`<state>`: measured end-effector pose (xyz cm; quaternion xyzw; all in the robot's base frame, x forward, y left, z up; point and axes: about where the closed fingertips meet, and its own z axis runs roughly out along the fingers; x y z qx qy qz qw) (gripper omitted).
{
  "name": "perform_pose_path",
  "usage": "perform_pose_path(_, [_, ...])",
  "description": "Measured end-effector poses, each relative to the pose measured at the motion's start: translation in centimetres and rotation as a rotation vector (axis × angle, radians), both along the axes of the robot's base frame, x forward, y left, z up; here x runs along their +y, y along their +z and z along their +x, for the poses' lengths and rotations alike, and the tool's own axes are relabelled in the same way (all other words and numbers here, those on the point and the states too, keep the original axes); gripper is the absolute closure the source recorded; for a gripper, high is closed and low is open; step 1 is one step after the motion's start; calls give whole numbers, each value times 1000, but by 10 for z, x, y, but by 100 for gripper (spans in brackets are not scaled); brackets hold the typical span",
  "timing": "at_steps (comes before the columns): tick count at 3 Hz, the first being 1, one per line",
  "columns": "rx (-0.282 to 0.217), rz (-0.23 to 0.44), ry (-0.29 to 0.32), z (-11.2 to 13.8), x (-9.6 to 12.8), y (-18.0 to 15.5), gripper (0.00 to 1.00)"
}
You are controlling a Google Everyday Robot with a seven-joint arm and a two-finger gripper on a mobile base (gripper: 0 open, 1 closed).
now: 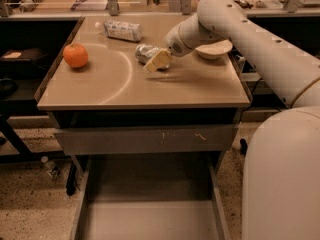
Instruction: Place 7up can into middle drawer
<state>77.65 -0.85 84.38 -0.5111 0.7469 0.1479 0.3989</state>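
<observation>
The 7up can point(143, 53), silvery and dented, lies on its side on the tabletop point(125, 84), near the back centre. My gripper point(158, 60) is right against the can's right side, low over the table, with the white arm reaching in from the right. The middle drawer point(150, 219) stands pulled out below the table, a wide grey floor with low thin side walls and nothing in it.
An orange point(75, 55) sits at the table's left. A white-labelled clear plastic bottle point(122, 30) lies at the back. A white bowl point(214, 49) sits behind the arm on the right. A beige front panel point(150, 138) with pale scratches is above the open drawer.
</observation>
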Motion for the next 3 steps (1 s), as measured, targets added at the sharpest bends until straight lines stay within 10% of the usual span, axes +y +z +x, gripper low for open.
perform_pose_path(3, [0,0,0,0,0,0,88])
